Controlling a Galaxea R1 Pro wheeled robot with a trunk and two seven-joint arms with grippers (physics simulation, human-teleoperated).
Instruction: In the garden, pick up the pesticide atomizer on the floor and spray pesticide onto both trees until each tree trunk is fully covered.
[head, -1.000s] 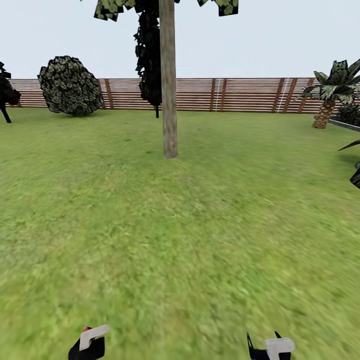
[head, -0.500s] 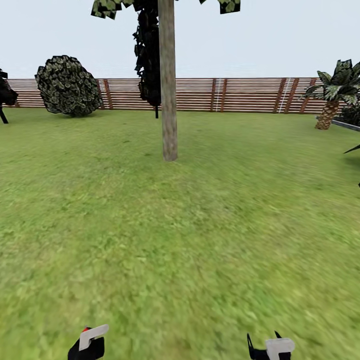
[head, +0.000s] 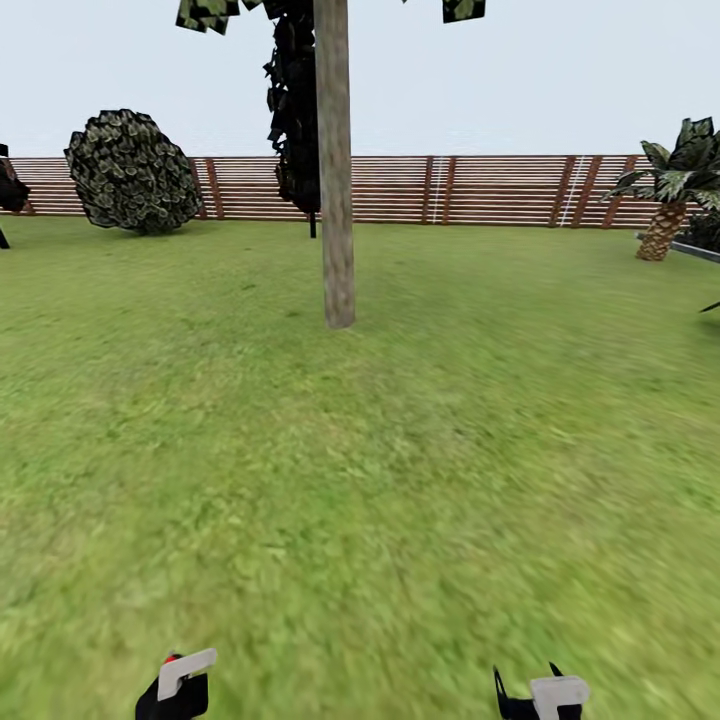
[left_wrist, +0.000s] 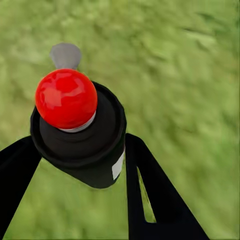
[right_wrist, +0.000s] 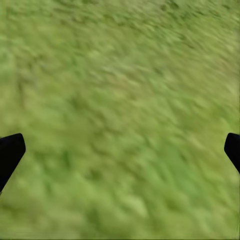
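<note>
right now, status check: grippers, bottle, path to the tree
Left gripper shut on the pesticide atomizer. Right gripper open, empty. Tree trunk straight ahead across grass; nothing in the way.

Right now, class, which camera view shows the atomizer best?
The left wrist view: the atomizer sits close up between the left gripper's fingers, red top clear. The head view catches just a red speck at the picture's bottom edge.

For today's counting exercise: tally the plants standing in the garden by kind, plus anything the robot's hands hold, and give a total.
Thick pale trunk: 1
Round bush: 1
Dark narrow tree: 1
Palm: 1
Atomizer, in the left hand: 1
Total: 5. A dark plant at the head view's left edge is cut off, uncounted.
</note>
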